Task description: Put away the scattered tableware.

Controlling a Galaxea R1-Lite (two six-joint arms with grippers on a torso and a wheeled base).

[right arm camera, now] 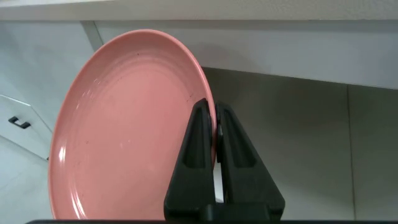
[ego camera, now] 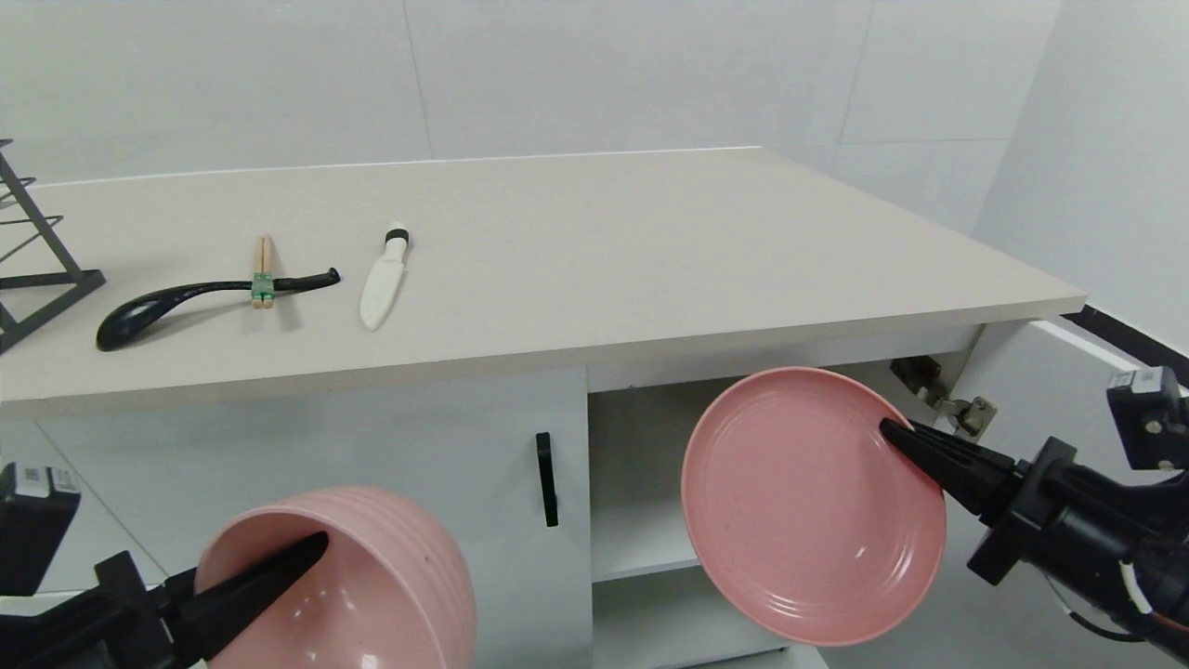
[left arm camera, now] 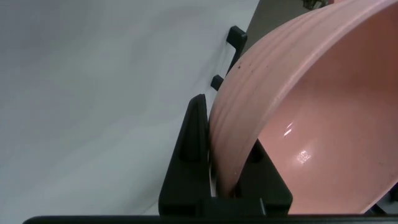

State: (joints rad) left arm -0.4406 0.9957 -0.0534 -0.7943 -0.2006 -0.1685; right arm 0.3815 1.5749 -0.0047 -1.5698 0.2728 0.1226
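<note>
Bright, even light is casting soft shadows beside the black spoon (ego camera: 200, 289) and glinting in small spots off the pink bowl (ego camera: 409, 576) and plate (ego camera: 808, 520).

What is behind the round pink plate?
An open white cupboard with a shelf. The round pink plate, held by the right claw, hides the rest inside.

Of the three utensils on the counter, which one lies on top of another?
The chopsticks: they lie across the handle of the black spoon. The white knife lies apart and touches neither.
</note>
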